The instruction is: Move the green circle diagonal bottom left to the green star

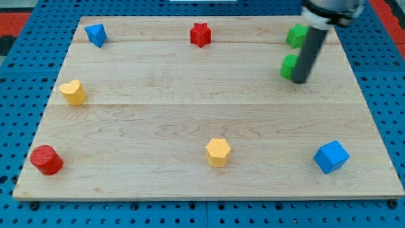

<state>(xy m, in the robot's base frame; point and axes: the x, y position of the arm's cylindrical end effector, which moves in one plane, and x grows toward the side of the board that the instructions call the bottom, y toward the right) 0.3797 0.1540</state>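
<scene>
The green circle [288, 66] sits near the view's top right, partly hidden behind my rod. The green star [295, 35] lies just above it and slightly to the right, also partly covered by the rod. My tip [299, 81] rests on the board right beside the green circle, at its lower right edge, touching or almost touching it.
A red star [200, 34] is at the top middle and a blue block [96, 34] at the top left. A yellow heart [73, 92] is at the left, a red cylinder [46, 159] at the bottom left, a yellow hexagon [218, 152] at the bottom middle, a blue cube [331, 156] at the bottom right.
</scene>
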